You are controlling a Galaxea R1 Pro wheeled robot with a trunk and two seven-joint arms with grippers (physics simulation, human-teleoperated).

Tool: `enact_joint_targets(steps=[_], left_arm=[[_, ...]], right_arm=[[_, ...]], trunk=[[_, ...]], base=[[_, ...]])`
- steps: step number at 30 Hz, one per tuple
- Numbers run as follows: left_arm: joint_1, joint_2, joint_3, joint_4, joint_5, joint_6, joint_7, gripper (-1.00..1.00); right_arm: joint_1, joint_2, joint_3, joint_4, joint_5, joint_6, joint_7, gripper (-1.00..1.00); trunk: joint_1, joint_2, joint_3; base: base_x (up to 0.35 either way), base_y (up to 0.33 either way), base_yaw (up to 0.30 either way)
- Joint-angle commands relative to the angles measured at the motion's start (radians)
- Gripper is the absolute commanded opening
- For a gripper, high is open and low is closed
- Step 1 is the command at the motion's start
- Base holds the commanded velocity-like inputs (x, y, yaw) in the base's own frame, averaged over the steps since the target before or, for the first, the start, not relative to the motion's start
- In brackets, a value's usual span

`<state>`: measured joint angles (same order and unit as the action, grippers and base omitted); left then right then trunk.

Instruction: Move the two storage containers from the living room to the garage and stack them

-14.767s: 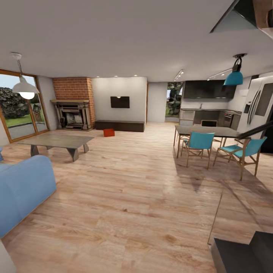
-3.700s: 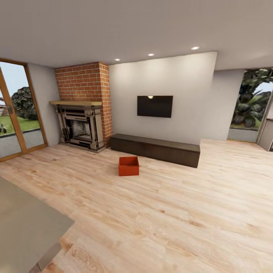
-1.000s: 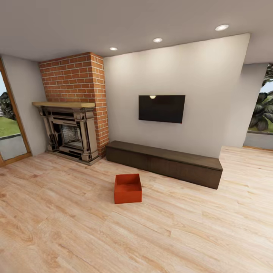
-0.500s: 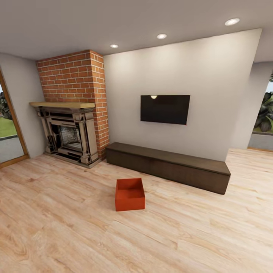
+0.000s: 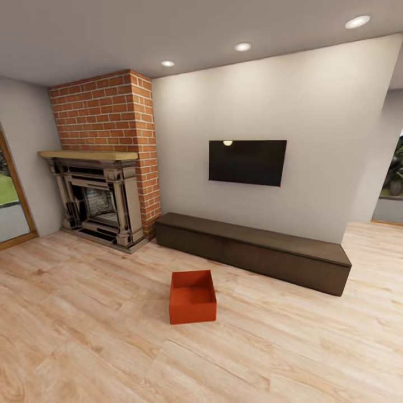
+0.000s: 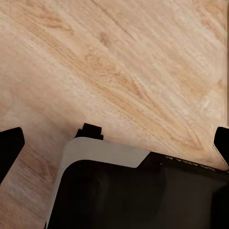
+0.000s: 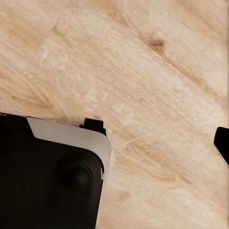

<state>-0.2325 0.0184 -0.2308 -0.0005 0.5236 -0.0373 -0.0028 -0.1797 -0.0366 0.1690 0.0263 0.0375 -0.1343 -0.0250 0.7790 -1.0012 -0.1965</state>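
Note:
One orange-red open-topped storage container (image 5: 192, 296) stands empty on the living room's light wood plank floor (image 5: 84, 336), a short way in front of the long dark cabinet. The second container, the garage and its concrete floor are out of view. In the left wrist view my left gripper (image 6: 114, 145) is open, its black fingertips (image 6: 8, 145) far apart over the planks. In the right wrist view my right gripper (image 7: 114, 143) hangs over bare planks, one fingertip (image 7: 222, 143) at the frame's edge, nothing held.
A red-brick fireplace column (image 5: 103, 168) stands at the left, a long low dark-wood cabinet (image 5: 252, 252) runs along the wall under a black TV (image 5: 247, 162). A glass door (image 5: 8, 207) is at the far left. My dark base (image 6: 138, 191) shows below the wrists.
The camera has rolled closer to the wall: fireplace, cabinet and container all look larger, and the container sits lower in the view. The container itself has not moved on the floor.

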Motion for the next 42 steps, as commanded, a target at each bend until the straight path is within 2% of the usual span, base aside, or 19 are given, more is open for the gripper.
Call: enact_joint_targets(steps=[1, 42], left_arm=[[-0.001, 0.0, -0.008, 0.001, 0.009, -0.003, 0.0, 1.0], [-0.001, 0.0, -0.008, 0.001, 0.009, -0.004, 0.0, 1.0]], right_arm=[[-0.001, 0.0, 0.004, 0.003, 0.004, -0.005, -0.003, 1.0], [-0.001, 0.002, 0.003, 0.003, 0.004, -0.004, -0.003, 1.0]], trunk=[[0.001, -0.001, -0.001], [0.001, -0.001, -0.001]], base=[[0.323, 0.0, 0.0], [0.323, 0.0, 0.0]])
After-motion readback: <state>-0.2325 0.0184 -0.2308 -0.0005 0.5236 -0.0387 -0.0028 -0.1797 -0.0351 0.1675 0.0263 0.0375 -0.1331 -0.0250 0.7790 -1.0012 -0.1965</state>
